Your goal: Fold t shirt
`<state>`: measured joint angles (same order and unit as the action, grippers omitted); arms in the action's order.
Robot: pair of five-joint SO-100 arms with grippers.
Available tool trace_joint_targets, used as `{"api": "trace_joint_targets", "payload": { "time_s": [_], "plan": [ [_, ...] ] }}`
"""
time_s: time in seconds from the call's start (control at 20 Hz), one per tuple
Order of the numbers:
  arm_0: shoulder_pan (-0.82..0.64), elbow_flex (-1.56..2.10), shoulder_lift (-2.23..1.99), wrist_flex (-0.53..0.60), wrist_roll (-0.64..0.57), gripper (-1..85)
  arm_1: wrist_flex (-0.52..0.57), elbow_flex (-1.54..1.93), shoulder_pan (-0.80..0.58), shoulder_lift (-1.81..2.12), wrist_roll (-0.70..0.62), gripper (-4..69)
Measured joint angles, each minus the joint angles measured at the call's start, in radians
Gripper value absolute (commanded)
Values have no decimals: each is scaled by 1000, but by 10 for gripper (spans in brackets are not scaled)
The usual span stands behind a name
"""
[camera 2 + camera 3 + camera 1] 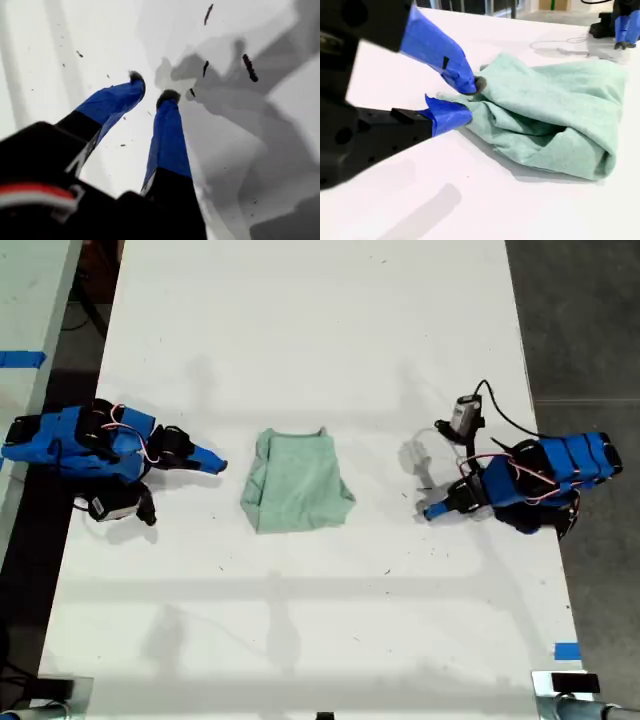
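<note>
The t shirt [297,482] lies in the middle of the white table [300,330], a pale mint-green cloth folded into a rumpled, roughly square bundle. My second gripper [212,462] is at the exterior view's left, its tip a short way from the shirt's edge. In the second wrist view the shirt [555,115] sits just beyond my second gripper [469,100], whose blue jaws are slightly open with nothing between them. My first gripper [432,510], at the exterior view's right, points at the shirt from farther off. The first wrist view shows my first gripper [151,86] narrowly open over bare table.
A small camera on a black cable [463,415] sticks up from the arm at the exterior view's right. Blue tape [566,651] marks the table's near right corner in that view. Dark floor [590,320] borders the table's right edge, another table [25,300] the left.
</note>
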<state>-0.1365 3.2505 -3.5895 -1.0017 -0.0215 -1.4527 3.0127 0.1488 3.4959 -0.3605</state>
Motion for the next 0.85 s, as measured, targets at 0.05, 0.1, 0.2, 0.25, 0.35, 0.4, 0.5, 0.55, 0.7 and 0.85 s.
{"api": "trace_joint_targets", "payload": {
  "time_s": [0.05,0.1,0.2,0.25,0.35,0.4,0.5,0.55,0.7,0.85],
  "plan": [
    [-37,0,0,-3,-31,59,9,5,-17,-3,-49,121],
    [-87,0,0,-3,-72,59,18,20,-25,-2,-78,141],
    [-129,0,0,-3,-140,59,28,21,-44,0,-238,127],
    [-123,0,0,-3,-158,59,32,23,-44,0,-337,115],
    [-97,0,0,-3,-172,59,37,25,-37,0,-440,103],
    [-72,0,0,-6,-193,59,37,25,-38,0,-448,97],
    [2,0,0,-8,-347,59,37,26,-40,0,-451,89],
    [40,0,0,-8,-434,59,37,26,-40,0,-451,84],
    [123,0,0,-8,-500,59,37,26,-40,0,-451,76],
    [192,0,0,-8,-502,59,37,26,-40,0,-451,71]
  ]
}}
